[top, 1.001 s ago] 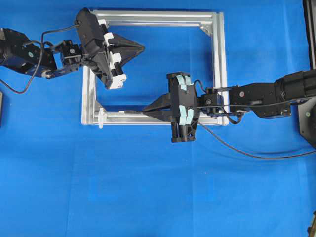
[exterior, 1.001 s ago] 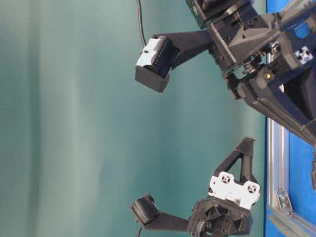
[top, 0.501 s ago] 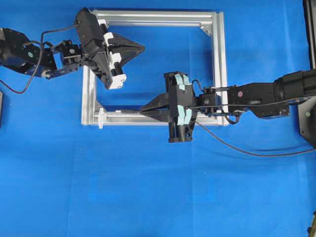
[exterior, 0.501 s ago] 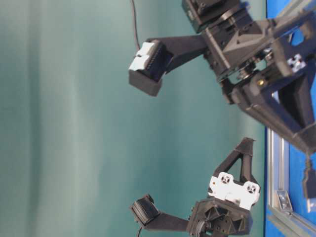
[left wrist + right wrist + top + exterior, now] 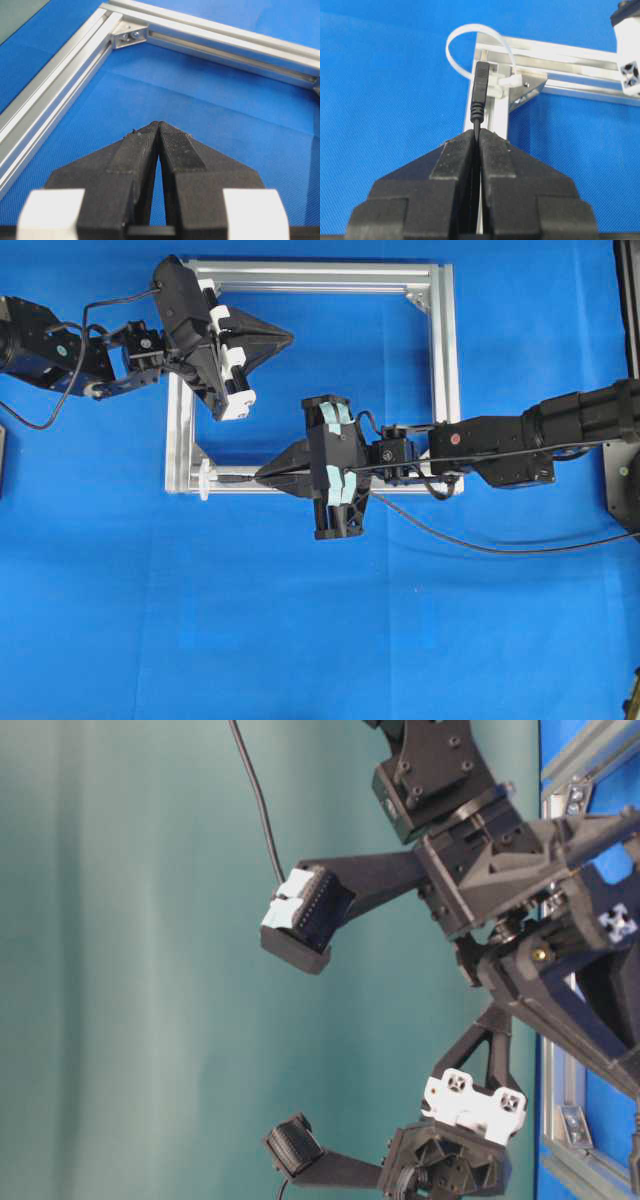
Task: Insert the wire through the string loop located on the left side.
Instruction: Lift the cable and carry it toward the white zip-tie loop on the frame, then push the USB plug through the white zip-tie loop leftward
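On the blue table cover (image 5: 300,620), everything is in plain sight — here we go.

Frame: the square silver aluminium frame (image 5: 445,370) is sitting on the cover, and both arms are reaching in over it from opposite sides.

Right arm: it is stretching in from the right edge of the overhead view, across the frame's near bar, with its wrist pointing toward the lower-left corner.

Left arm: it is hanging over the frame's upper-left corner, tips aimed into the open middle.

Right gripper (image 5: 262,476): the jaws are pressing together on the wire, pinching it just behind the plug; the wrist view is showing the plug sticking straight out past the tips.

Left gripper (image 5: 158,125): the jaws are squeezing tight with nothing between them, hovering above bare blue cloth.

Wire (image 5: 480,540): the thin black cable is trailing from the right gripper back toward the right edge in a loose curve over the cover.

String loop (image 5: 465,40): the white tie is standing on the frame's corner, and the plug (image 5: 480,82) is pointing at it, lined up just before the ring and not yet through it.
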Controlling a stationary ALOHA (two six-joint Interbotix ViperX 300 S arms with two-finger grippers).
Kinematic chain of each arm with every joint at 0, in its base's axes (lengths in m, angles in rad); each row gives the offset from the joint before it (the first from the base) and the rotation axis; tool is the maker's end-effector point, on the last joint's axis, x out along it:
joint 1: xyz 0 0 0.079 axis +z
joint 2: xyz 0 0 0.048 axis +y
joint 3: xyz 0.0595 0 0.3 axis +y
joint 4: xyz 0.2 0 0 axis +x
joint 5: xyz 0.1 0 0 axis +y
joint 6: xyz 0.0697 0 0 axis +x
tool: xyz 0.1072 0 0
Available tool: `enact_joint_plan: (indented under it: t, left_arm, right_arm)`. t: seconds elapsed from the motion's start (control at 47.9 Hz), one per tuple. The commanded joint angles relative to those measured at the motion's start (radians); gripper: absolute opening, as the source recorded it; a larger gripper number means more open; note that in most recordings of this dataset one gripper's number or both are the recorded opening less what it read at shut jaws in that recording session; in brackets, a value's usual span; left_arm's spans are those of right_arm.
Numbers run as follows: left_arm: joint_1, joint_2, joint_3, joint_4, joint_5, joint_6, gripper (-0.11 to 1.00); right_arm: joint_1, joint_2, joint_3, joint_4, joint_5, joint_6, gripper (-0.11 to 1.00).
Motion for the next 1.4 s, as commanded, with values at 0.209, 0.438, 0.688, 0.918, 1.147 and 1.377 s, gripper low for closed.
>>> enact_joint_plan:
  t: [0.209,0.438,0.688,0.918,1.147,1.377]
  left_arm:
    - [-0.002,-0.034,-0.009,0.002,-0.005,0.0,0.0]
    - [-0.002,-0.034,-0.008,0.002,-0.005,0.0,0.0]
    - [-0.002,-0.034,-0.008,0.002,-0.005,0.0,0.0]
    - [-0.002,-0.034,-0.008,0.002,-0.005,0.0,0.0]
    - [-0.002,-0.044,0.0,0.002,-0.006,0.0,0.0]
    - [0.0,-0.048,0.005,0.002,-0.005,0.0,0.0]
  right_arm:
    - [0.003,-0.014,-0.021,-0.002,-0.002,0.002,0.0]
    - [0.003,-0.014,-0.021,-0.002,-0.002,0.002,0.0]
    - [0.003,-0.014,-0.021,-0.002,-0.002,0.002,0.0]
    - [0.003,-0.014,-0.02,-0.002,-0.002,0.002,0.0]
    - [0.003,-0.014,-0.02,-0.002,-0.002,0.002,0.0]
    - [0.002,-0.014,-0.02,-0.002,-0.002,0.002,0.0]
